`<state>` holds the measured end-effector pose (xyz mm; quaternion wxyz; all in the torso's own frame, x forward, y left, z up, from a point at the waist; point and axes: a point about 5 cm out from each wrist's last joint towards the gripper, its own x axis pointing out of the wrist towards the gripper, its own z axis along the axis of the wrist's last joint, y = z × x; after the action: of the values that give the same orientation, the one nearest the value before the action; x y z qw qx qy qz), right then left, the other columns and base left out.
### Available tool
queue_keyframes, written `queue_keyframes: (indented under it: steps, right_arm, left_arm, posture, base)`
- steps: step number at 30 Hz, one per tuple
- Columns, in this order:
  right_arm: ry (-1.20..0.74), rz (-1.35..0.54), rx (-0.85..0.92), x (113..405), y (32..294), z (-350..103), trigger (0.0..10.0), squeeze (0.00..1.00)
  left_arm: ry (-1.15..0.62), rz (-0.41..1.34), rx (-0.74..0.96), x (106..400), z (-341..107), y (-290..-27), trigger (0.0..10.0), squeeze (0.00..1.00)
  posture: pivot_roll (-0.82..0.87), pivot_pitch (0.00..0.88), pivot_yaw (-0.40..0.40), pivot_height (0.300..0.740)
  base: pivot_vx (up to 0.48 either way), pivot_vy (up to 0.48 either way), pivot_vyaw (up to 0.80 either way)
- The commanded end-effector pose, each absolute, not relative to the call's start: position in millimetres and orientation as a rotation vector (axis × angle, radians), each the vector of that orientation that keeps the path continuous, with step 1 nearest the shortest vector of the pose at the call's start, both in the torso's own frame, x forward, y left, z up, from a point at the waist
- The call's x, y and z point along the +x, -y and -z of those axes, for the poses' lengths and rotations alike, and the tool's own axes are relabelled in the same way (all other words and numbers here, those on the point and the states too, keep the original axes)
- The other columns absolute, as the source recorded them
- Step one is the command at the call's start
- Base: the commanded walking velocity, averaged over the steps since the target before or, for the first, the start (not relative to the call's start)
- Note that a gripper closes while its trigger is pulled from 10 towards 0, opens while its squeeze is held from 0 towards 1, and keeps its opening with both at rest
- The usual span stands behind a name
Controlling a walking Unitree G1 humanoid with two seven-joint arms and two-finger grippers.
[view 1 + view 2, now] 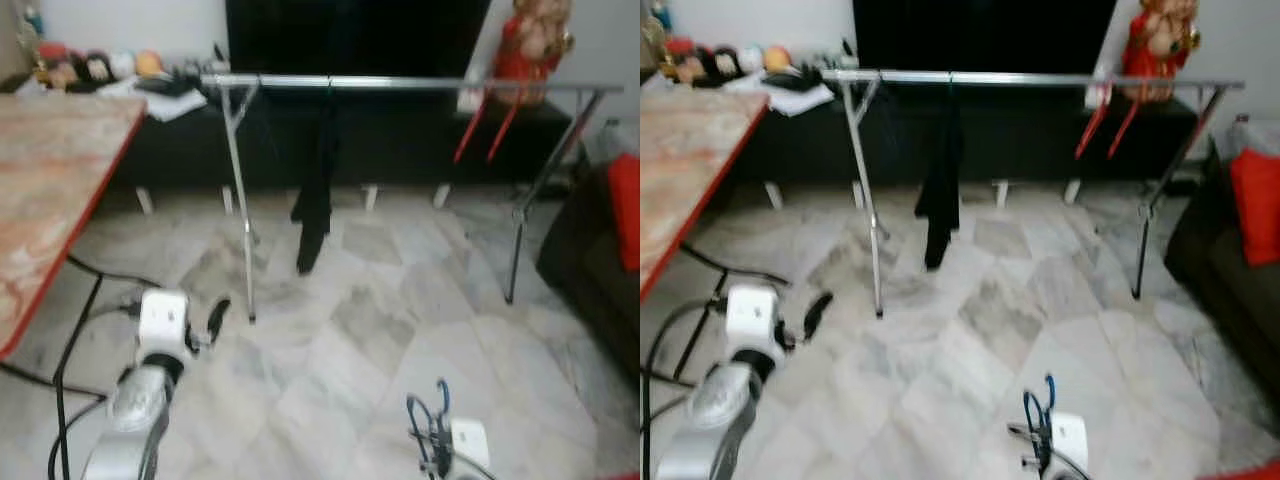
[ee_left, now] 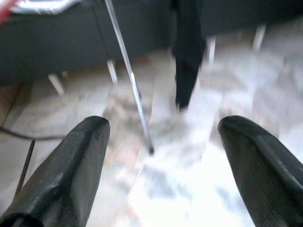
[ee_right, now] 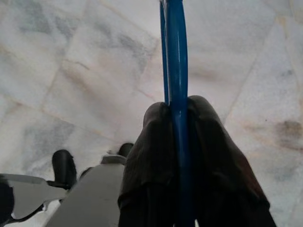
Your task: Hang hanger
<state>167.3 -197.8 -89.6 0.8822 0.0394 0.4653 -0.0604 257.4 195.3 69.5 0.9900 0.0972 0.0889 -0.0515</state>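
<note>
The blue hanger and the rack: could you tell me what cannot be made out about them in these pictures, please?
- Blue hanger: right wrist view, lower part hidden between the right gripper fingers; eye views cut it at the bottom edge.
- Rail: blurred in eye views.
- Black garment: its hanger too blurred to tell.

Red-edged table (image 1: 50,190) at left; red cushion (image 1: 625,210) on dark sofa (image 1: 590,270) at right.
</note>
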Motion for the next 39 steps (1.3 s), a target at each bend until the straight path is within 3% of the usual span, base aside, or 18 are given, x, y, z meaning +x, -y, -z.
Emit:
queue_keyframes:
  steps: [1, 12, 24, 39]
  right_arm:
    - [-0.948, 0.132, 0.085, 172, 197, 87, 10.0, 0.00]
    - [-0.937, 0.135, 0.061, 174, 198, 86, 10.0, 0.00]
    - [-0.923, 0.146, 0.041, 173, 199, 86, 10.0, 0.00]
    - [-0.919, 0.139, 0.037, 172, 196, 87, 10.0, 0.00]
  left_arm:
    - [-0.270, 0.094, 0.255, 247, -47, -207, 10.0, 0.00]
    - [-0.719, -0.033, 0.241, 196, 46, -240, 10.0, 0.00]
    - [-0.905, -0.054, 0.184, 164, 77, -238, 10.0, 0.00]
    - [-0.928, -0.065, 0.155, 153, 82, -244, 10.0, 0.00]
  posture:
    - [-0.02, 0.000, -0.048, 0.740]
    - [-0.03, 0.000, -0.048, 0.740]
    - [-0.05, 0.000, -0.038, 0.740]
    - [-0.08, 0.000, -0.016, 0.740]
  base:
    - [0.000, 0.000, 0.00]
    - [0.000, 0.000, 0.00]
    - [0.000, 0.000, 0.00]
    - [0.166, 0.000, 0.00]
